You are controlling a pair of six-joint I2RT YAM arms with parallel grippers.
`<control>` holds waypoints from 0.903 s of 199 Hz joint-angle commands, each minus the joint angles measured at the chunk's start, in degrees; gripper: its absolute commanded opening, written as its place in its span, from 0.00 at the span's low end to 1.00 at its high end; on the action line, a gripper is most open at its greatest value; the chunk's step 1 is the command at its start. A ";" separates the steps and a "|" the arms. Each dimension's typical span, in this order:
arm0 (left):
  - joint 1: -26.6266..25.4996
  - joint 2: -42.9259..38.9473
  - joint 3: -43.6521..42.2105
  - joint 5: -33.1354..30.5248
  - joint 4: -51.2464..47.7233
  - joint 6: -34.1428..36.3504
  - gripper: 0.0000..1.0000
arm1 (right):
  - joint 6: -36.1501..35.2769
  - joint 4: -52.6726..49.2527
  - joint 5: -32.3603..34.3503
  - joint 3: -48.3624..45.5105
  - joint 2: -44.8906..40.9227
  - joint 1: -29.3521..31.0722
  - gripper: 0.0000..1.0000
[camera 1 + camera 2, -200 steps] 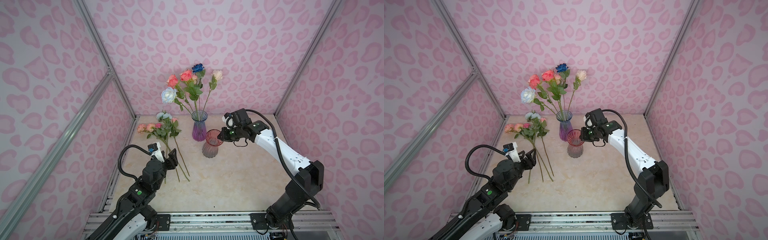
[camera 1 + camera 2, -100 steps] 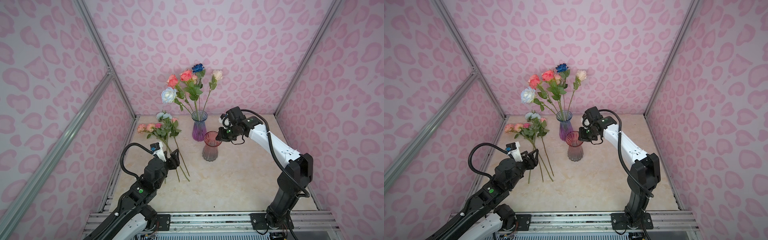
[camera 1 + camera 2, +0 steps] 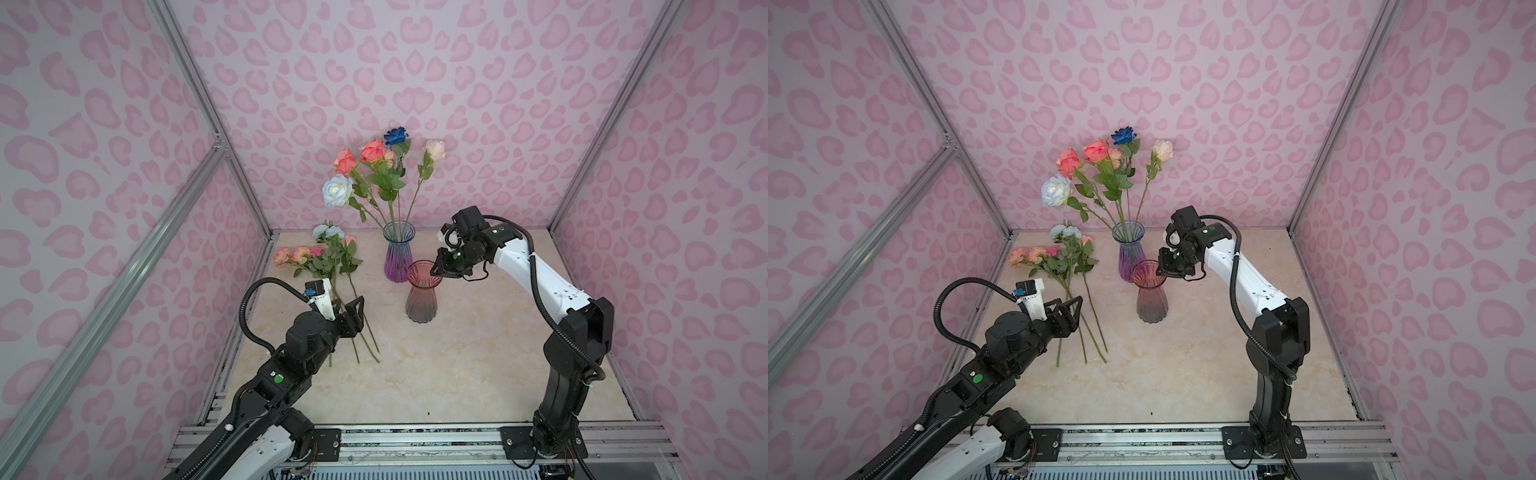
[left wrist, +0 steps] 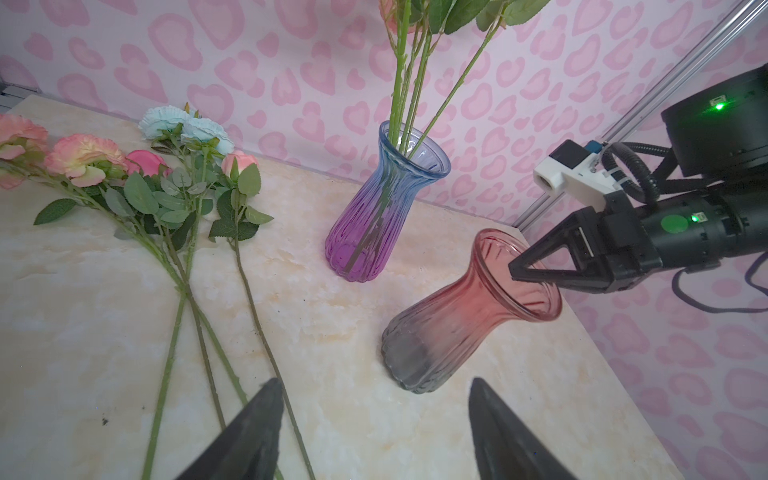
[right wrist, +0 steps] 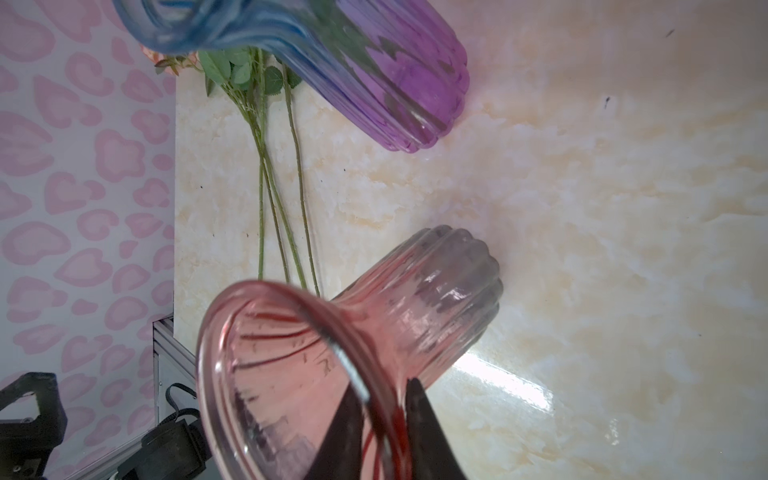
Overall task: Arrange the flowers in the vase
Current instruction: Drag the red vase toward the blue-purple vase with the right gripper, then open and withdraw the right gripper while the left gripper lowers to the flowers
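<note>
Left claw [image 3: 348, 308] spread wide; right claw [image 3: 435, 270] with jaws close together.

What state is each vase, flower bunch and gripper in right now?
Purple vase: upright, holding flowers.
Red vase: upright, empty.
Loose flowers: lying flat on the table.
Left gripper: open, empty, over the loose flowers.
Right gripper: fingers either side of the red vase rim; grip unclear.

Several long-stemmed roses [image 3: 376, 150] stand in the blue-purple vase [image 3: 397, 259]; other flowers [image 3: 328, 262] lie flat beside it, stems crossing.
</note>
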 commanded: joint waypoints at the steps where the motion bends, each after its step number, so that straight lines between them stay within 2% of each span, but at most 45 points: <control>1: 0.09 0.40 0.98 2.46 -0.24 0.71 0.73 | -0.62 0.60 -1.73 0.66 0.62 0.08 0.22; 50: 0.09 0.37 1.80 2.82 -0.90 1.10 0.74 | -0.93 1.10 0.86 0.88 -0.54 0.07 0.24; 84: 0.09 0.40 3.19 1.27 -2.00 1.26 0.74 | -1.55 1.56 2.70 0.82 -2.35 -0.24 0.29; 107: 0.09 0.47 4.19 -2.27 -2.59 1.20 0.76 | -2.25 2.26 4.66 0.64 -4.53 -0.71 0.33; 131: 0.65 2.40 5.79 -8.58 -4.07 -0.47 0.74 | -3.17 3.50 6.13 -0.05 -7.55 -1.36 0.35; 149: 3.31 4.84 6.36 -10.51 -4.51 -1.69 0.70 | -3.89 4.91 7.55 -1.73 -10.68 -2.00 0.35; 180: 12.17 11.78 6.49 -4.94 -3.27 -3.78 0.61 | -4.89 8.95 10.93 -7.07 -17.61 -2.12 0.35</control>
